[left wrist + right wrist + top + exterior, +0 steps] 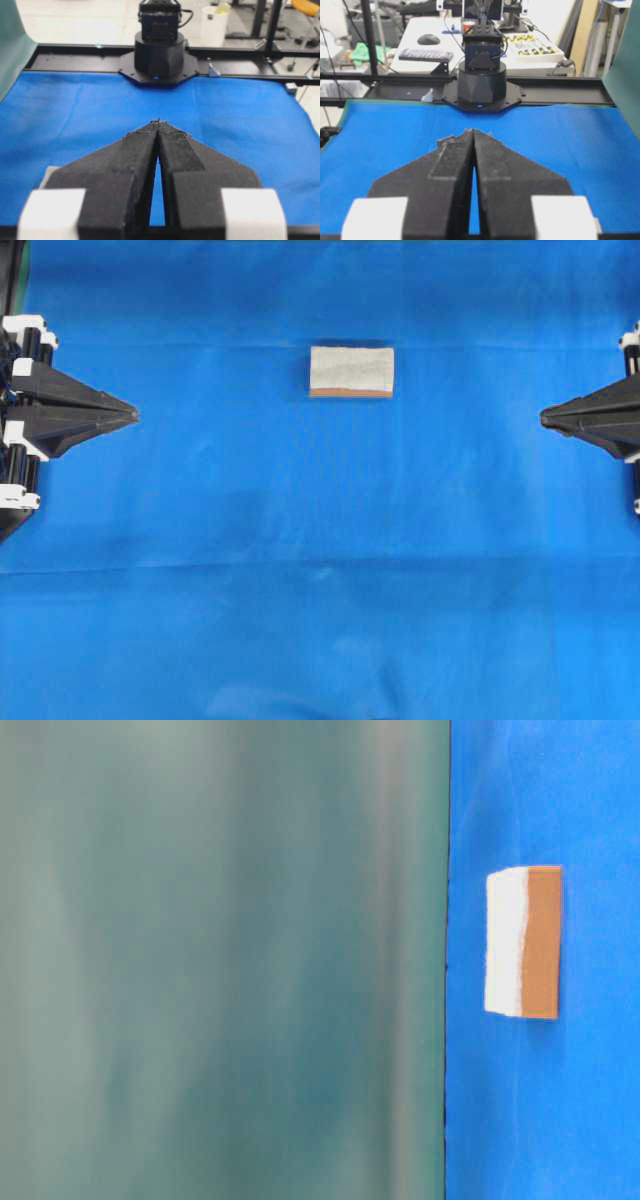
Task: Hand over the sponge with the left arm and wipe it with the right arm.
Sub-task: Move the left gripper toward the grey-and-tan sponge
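The sponge [351, 371] lies flat on the blue cloth, up the middle of the overhead view, pale grey top with an orange-brown edge toward the front. The table-level view shows the sponge [523, 942] alone on the cloth. My left gripper [134, 415] rests at the far left edge, shut, its tips touching and nothing between them. My right gripper [543, 417] rests at the far right edge, also shut and empty. Both are well away from the sponge. In the wrist views the left gripper [158, 121] and the right gripper [473, 131] each point at the opposite arm's base.
Blue cloth [320, 570] covers the whole table. A dark green backdrop [220, 960] fills the left of the table-level view. The right arm's round base [159, 54] and the left arm's base [481, 85] stand at the cloth's ends. A bench with clutter [470, 45] lies beyond.
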Tool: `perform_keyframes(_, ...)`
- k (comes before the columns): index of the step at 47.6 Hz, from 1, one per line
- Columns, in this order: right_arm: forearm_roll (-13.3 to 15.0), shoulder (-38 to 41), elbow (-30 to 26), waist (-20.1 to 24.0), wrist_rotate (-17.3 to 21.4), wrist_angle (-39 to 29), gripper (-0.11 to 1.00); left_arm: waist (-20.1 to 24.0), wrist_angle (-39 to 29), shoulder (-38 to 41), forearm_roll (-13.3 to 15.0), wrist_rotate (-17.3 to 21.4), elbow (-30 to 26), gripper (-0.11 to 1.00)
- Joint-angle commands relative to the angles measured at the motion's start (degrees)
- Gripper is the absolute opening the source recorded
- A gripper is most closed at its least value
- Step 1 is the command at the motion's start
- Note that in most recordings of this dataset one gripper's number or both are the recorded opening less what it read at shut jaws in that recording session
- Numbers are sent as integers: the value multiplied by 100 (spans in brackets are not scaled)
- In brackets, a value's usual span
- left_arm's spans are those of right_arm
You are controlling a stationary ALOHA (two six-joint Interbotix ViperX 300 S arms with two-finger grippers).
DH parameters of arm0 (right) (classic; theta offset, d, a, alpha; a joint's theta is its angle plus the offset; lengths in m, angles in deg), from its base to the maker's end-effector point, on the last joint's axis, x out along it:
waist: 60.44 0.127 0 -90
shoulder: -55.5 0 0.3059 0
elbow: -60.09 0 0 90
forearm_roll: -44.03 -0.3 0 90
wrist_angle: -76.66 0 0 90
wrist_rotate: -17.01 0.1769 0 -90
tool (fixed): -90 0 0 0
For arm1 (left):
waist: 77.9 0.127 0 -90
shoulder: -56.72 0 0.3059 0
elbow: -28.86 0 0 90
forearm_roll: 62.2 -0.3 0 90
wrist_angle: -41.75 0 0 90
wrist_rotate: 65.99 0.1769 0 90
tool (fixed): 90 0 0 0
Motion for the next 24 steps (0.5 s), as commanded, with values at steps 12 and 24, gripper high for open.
perform_keyframes(12, 35, 220, -299, -18, -44, -413, 1, 510, 123, 668, 105, 448, -185, 0)
perform_keyframes(24, 44, 220, -316, -18, -26, -475, 1, 1134, 378, 1740, 114, 492, -422, 0)
